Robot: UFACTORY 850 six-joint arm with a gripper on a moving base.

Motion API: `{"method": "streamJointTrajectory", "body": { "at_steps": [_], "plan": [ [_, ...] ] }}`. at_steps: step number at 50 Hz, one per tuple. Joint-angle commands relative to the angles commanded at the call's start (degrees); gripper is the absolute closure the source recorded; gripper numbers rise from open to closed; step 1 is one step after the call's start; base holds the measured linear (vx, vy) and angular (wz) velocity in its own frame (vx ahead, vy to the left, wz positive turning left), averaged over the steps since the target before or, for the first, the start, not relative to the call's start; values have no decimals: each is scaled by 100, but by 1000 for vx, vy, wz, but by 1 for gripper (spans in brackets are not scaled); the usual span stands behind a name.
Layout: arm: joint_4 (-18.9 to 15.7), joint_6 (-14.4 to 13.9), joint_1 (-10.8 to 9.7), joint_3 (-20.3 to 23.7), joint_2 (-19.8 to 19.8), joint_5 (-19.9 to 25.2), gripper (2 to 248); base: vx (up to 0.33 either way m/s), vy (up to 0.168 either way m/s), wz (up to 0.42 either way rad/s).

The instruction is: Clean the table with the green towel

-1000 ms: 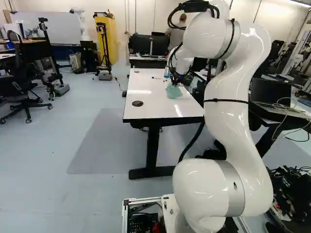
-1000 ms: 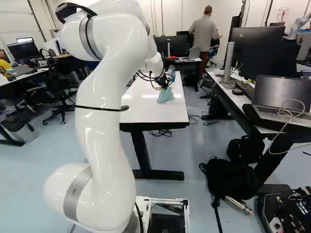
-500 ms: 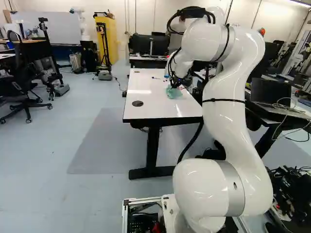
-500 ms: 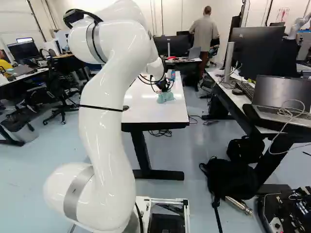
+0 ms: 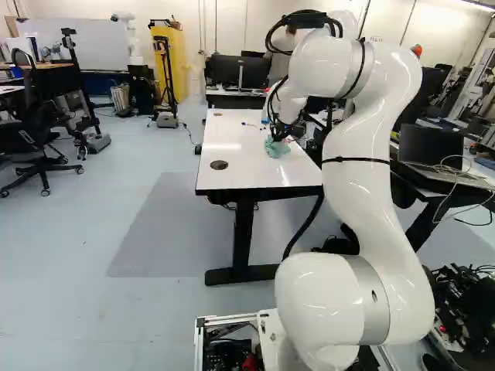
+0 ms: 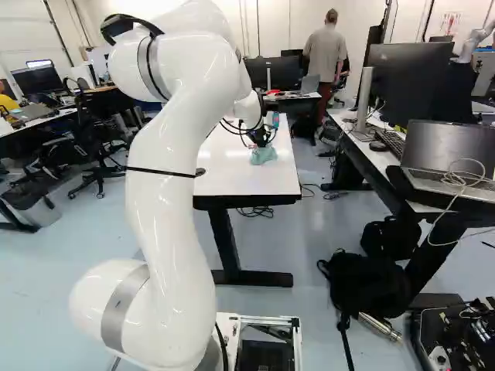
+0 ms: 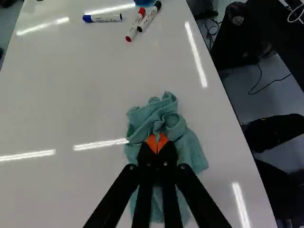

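The jaws are drawn nearly together, pinching a fold of the bunched green towel (image 7: 190,148), which lies on the table (image 6: 232,179) near its right-hand long edge, with three markers (image 7: 148,19) beyond it toward the far end.

Robotics laboratory with office furnishings, viewed from behind my arm (image 5: 360,178). Indicative features: another robot (image 6: 477,37) at the right base view's upper right, monitors (image 6: 410,81), a laptop (image 6: 441,151), a whiteboard (image 5: 97,46) and a wheeled chair (image 5: 27,139).
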Motion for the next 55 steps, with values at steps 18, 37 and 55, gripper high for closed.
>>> {"method": "streamJointTrajectory", "body": {
  "at_steps": [18, 37, 55],
  "plan": [
    [0, 0, 0, 0, 0, -118, 229, 0, 0, 0],
    [0, 0, 38, -206, -147, -118, 229, 0, 0, 0],
    [0, 0, 183, -712, -503, -118, 229, 0, 0, 0]
  ]
}}
